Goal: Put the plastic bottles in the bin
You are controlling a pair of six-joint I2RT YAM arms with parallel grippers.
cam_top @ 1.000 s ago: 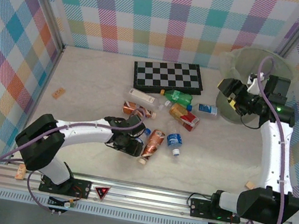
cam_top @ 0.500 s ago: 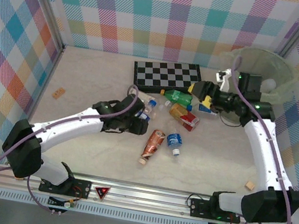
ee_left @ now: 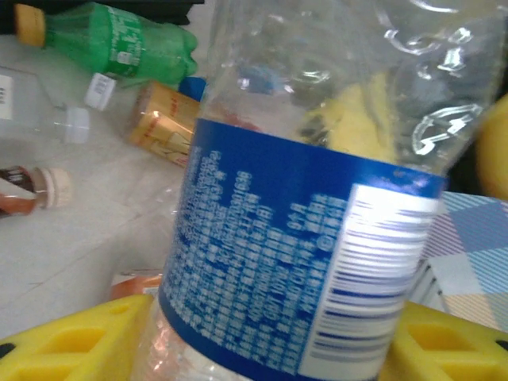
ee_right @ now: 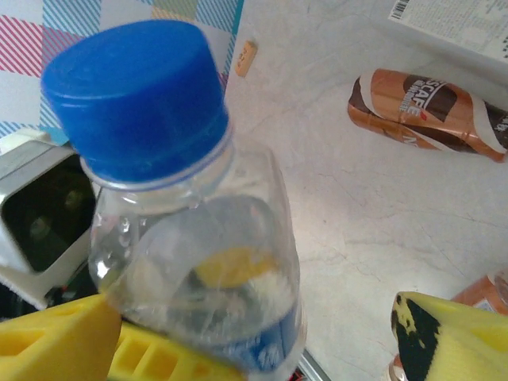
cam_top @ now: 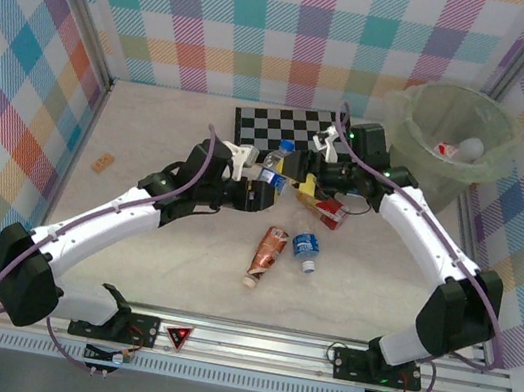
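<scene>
Bin (cam_top: 410, 131) sits back right, well apart from the handover. Your left gripper (ee_left: 274, 337) clamps the blue-labelled clear bottle (ee_left: 317, 238) near the checkerboard (cam_top: 265, 123). The right gripper (ee_right: 254, 325) gapes around its neck. Let go left before right closes and it likely drops.

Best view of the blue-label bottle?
Right wrist: the bottle shows its cap, neck and clear shoulder, sharp. Left wrist gives the label close up but blurred, top out of frame. Top shows it small.

Brown bottle (ee_right: 429, 107) label reads something like "CAFE"; blue-labelled bottle (ee_left: 302, 262) print blurred
</scene>
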